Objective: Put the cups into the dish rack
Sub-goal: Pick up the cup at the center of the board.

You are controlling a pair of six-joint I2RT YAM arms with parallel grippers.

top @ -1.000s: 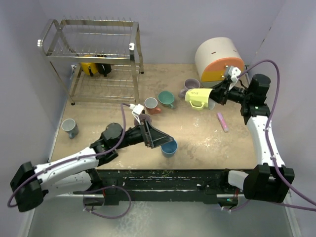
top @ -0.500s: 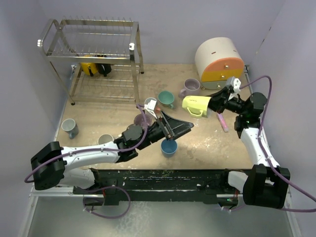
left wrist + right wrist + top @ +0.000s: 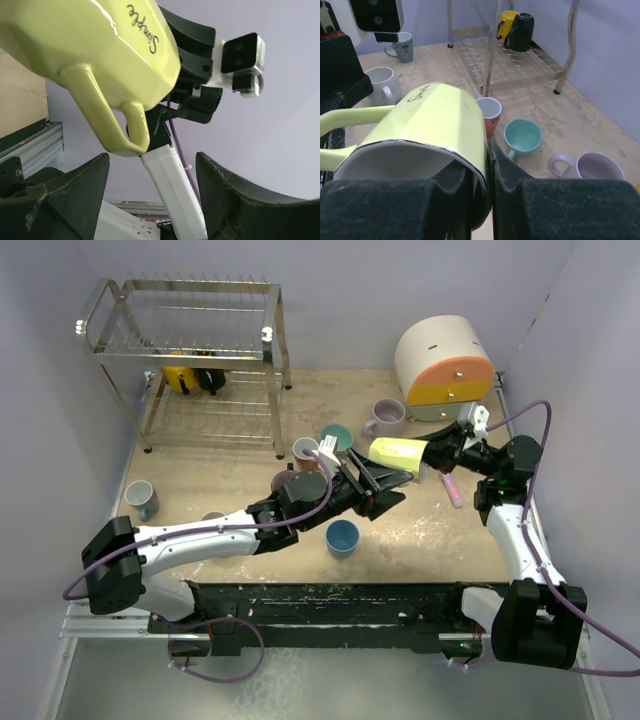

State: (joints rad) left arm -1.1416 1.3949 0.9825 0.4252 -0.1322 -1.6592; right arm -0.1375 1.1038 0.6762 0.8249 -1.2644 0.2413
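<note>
A pale yellow-green cup (image 3: 397, 452) hangs on its side above the table, and my right gripper (image 3: 432, 452) is shut on its rim (image 3: 470, 167), one finger inside and one outside. My left gripper (image 3: 390, 483) stands open just under the cup, with the cup's handle (image 3: 112, 132) above its spread fingers (image 3: 55, 195). The dish rack (image 3: 190, 350) stands at the back left. A yellow cup (image 3: 180, 375) and a black cup (image 3: 211, 376) sit on its lower tier. Loose on the table are lavender (image 3: 386, 417), teal (image 3: 336, 437), salmon (image 3: 305, 449), blue (image 3: 342, 537) and grey-blue (image 3: 140, 498) cups.
A cream-and-orange drawer box (image 3: 445, 360) stands at the back right, and a small pink stick (image 3: 452, 487) lies near my right arm. A white cup (image 3: 382, 85) sits by my left arm, which partly hides a purple cup (image 3: 285, 482). The table's left edge runs past the grey-blue cup.
My left arm has swung right and forward until its open gripper sits under the yellow-green cup. My right gripper has held that cup nearly still.
</note>
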